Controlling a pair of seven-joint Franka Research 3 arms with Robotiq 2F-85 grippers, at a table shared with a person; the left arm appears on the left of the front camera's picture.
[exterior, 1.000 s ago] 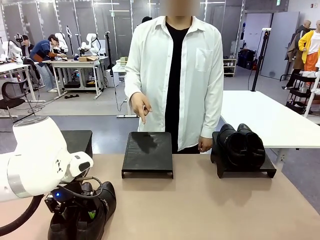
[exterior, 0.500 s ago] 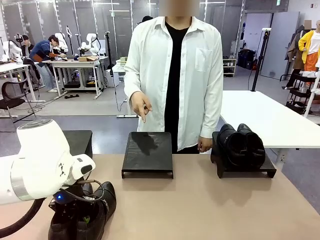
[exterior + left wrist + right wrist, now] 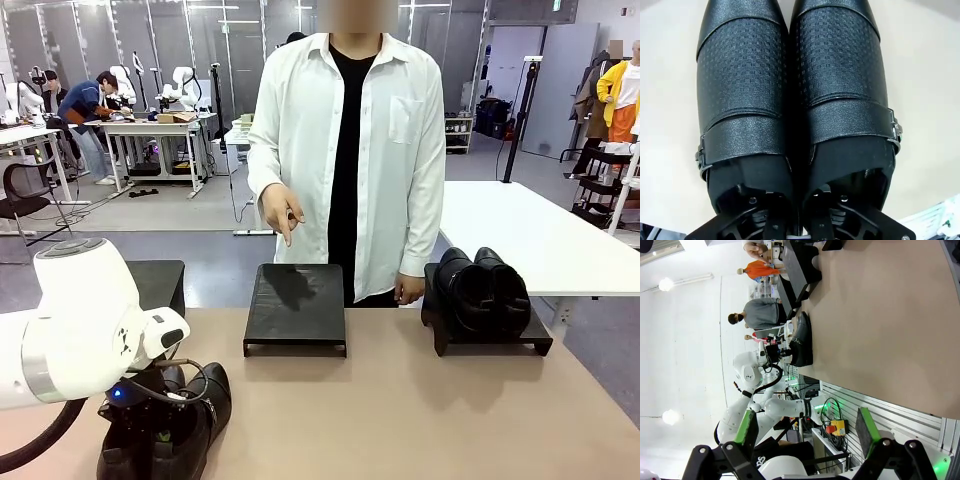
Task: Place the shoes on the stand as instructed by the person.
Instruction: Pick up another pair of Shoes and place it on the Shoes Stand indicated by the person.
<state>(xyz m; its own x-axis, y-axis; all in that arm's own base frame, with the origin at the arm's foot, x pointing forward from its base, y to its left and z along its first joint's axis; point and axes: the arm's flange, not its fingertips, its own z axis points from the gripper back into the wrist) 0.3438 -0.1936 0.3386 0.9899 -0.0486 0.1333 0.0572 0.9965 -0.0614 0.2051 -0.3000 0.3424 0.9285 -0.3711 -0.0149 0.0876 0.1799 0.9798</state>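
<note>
Black shoes (image 3: 208, 402) at table (image 3: 420, 420) edge, left tool (image 3: 800, 222) clamped on them, right tool (image 3: 807, 430) apart

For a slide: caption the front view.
Left gripper at the near shoes; person points down at the middle stand; second pair fills the right stand.

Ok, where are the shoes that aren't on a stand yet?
In the front view, those shoes sit on the table's near left corner, right under the left gripper, with the empty middle stand beyond them to the right.
</note>
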